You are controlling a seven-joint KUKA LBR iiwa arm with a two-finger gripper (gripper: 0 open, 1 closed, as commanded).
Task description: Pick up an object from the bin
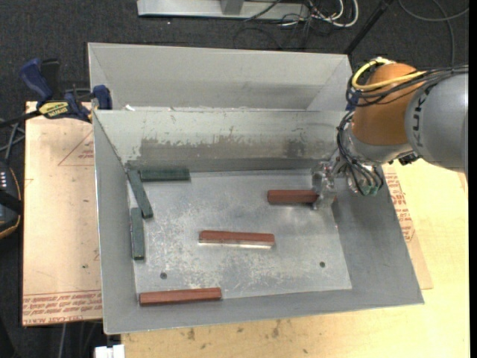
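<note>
The gripper (pixel 322 197) sits low in the bin (pixel 223 125), close to the right wall and toward the far side. It is at the right end of a short brown bar (pixel 289 197) that lies flat on the floor with its length running left to right. The gripper looks to be touching or just beside that end. Whether it is released or clenched on the bar I cannot tell, because the wrist and its cables hide the tip.

The brown bar looks like a stiff, straight block of wood or plastic. It is probably light, not fragile, and has flat, fairly smooth faces. The best hold would likely be across the two long sides, nearer the middle than the end. A grip at the very end may let it swing or slip out as it lifts.

Another brown bar (pixel 236 238) lies mid-floor. A third brown bar (pixel 179 296) lies along the near edge toward the left corner. Three green bars lie by the left wall, one (pixel 165 174) under the far wall and two (pixel 137 233) along the left side, all well apart from the gripper.
</note>
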